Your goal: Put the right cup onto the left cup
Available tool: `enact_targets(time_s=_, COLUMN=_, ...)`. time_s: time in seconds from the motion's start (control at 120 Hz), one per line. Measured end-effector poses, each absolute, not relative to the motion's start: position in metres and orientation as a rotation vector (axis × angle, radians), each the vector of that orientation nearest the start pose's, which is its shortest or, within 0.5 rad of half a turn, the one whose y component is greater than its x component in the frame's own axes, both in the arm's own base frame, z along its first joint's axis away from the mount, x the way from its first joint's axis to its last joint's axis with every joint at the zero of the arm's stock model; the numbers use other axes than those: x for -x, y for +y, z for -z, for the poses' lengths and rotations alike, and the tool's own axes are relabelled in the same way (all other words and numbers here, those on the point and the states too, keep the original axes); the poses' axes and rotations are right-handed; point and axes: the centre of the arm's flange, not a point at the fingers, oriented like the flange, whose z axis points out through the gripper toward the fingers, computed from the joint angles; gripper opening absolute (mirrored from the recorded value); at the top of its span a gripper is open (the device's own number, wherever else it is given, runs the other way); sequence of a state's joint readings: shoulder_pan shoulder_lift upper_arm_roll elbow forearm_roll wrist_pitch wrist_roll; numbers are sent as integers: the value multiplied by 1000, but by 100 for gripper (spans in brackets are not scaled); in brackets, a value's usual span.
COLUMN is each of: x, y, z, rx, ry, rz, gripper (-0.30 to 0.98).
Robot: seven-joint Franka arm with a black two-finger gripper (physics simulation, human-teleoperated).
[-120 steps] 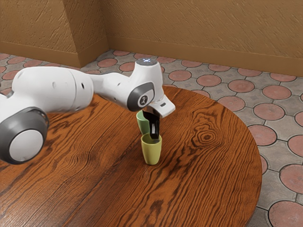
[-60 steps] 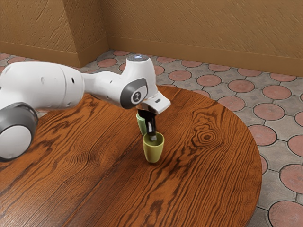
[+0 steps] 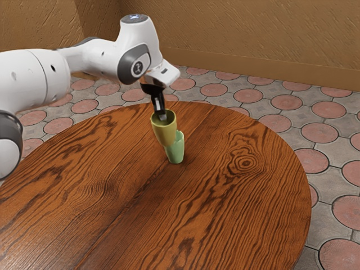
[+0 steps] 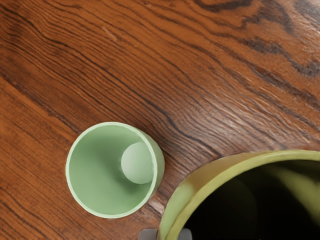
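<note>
The yellow cup (image 3: 165, 133) is held above the worktop (image 3: 242, 197) by the claw (image 3: 162, 116), its wall clamped between 2 fingers. In the exterior view, the green cup (image 3: 178, 152) is seen at 5 o'clock from it; the worktop's curved edge is seen well apart, toward 3 o'clock.

Near the centre of the exterior view's frame, a raised cup (image 3: 165, 133) hangs with its rim between the fingers (image 3: 157, 106), before the upper part of a second cup (image 3: 176, 154), which stands on the counter (image 3: 236, 202), lower and slightly right
</note>
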State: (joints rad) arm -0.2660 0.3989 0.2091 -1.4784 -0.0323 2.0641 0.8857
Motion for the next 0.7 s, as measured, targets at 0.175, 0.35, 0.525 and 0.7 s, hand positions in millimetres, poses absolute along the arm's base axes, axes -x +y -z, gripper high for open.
enact_targets(time_s=0.175, x=-705, y=-44, z=-484, rx=2651, ry=1354, rz=194, gripper=-10)
enact_targets(time_s=0.35, x=-728, y=-33, z=-472, rx=2624, ry=1368, rz=157, gripper=-10)
enact_targets(time_s=0.525, x=-746, y=-38, z=-466, rx=2566, ry=1426, rz=166, gripper=-10)
enact_targets(time_s=0.7, x=-758, y=-47, z=-451, rx=2516, ry=1491, rz=169, gripper=-10)
